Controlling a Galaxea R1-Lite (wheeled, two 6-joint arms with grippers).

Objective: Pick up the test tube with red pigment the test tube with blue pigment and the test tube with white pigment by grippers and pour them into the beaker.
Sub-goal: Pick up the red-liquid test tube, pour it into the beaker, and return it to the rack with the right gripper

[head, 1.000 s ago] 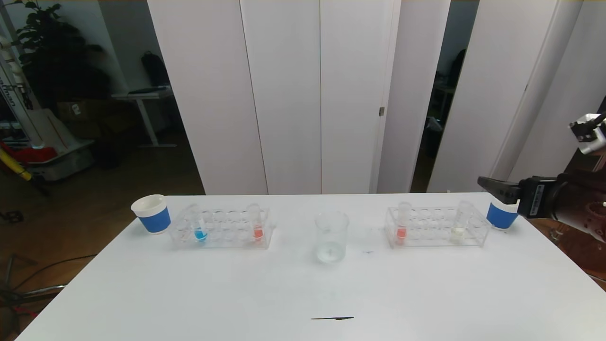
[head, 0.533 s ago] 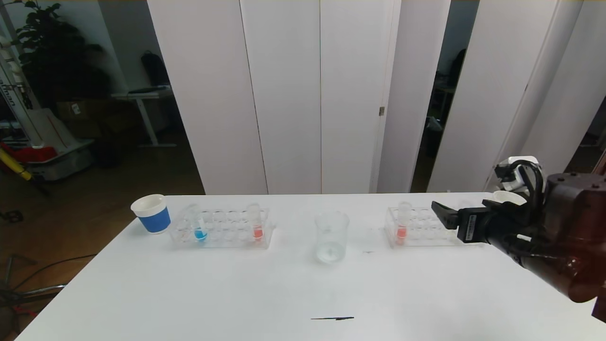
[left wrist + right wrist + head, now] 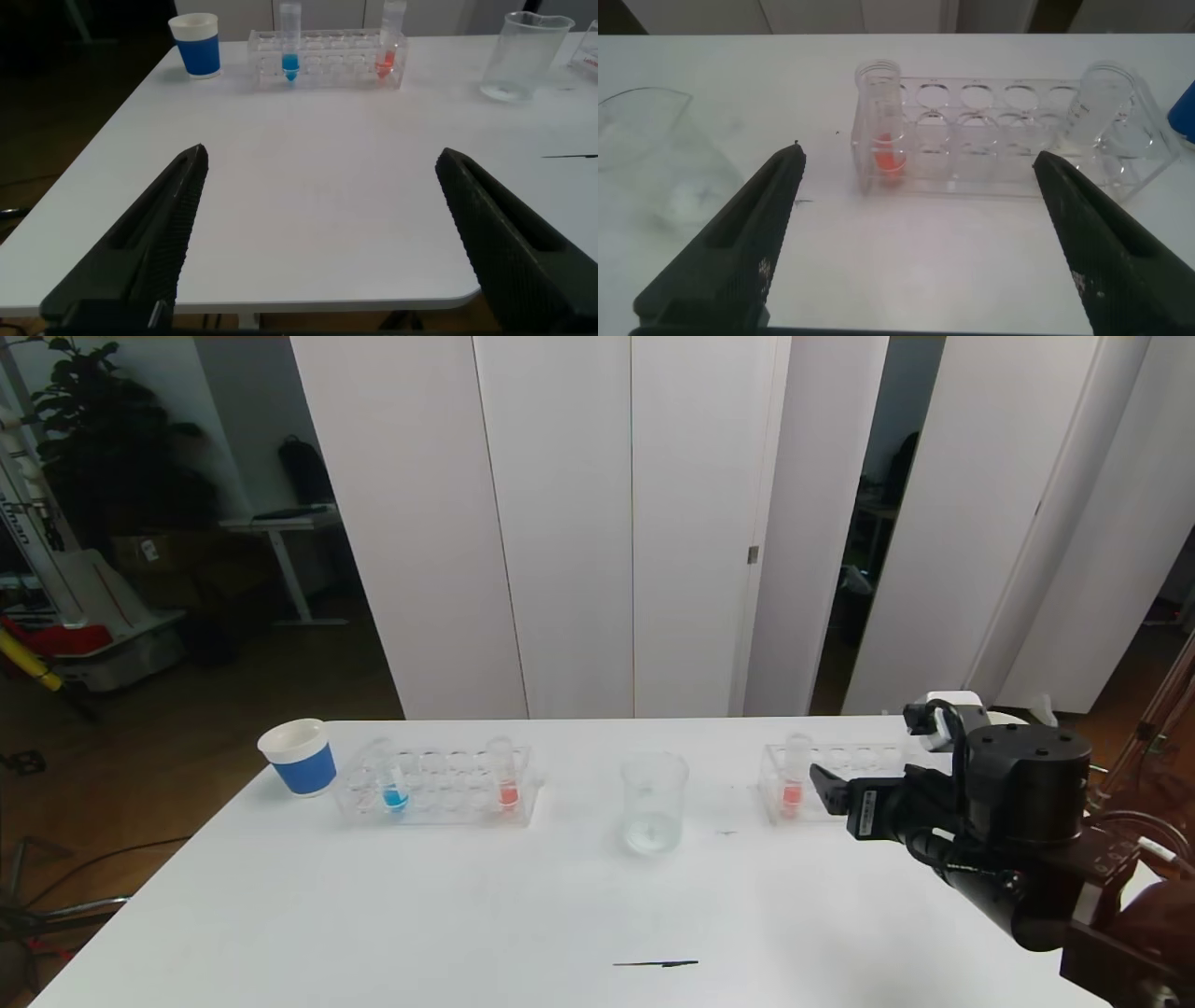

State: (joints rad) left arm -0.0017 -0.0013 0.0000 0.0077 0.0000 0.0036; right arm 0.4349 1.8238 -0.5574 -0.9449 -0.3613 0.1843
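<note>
1. The left pincer (image 3: 318,233) hangs at the near edge of the white surface (image 3: 467,915), jaws spread wide and holding nothing.
2. The right pincer (image 3: 920,233) hovers low over the surface's right side, jaws wide open and empty, facing the right rack (image 3: 1008,140).
3. The beaker (image 3: 653,801) stands upright mid-surface between the two racks; whether anything is in it I cannot tell.
4. In the right rack, a red tube (image 3: 881,126) stands upright at the end nearest the beaker; the test tube with white pigment (image 3: 1106,103) stands at the other end, its contents hard to make out.
5. In the left rack (image 3: 439,784), the test tube with blue pigment (image 3: 390,775) sits at the outer end, another red tube (image 3: 504,773) at the inner end.
6. A blue-banded white cup (image 3: 300,757) stands just beyond the left rack's outer end.
</note>
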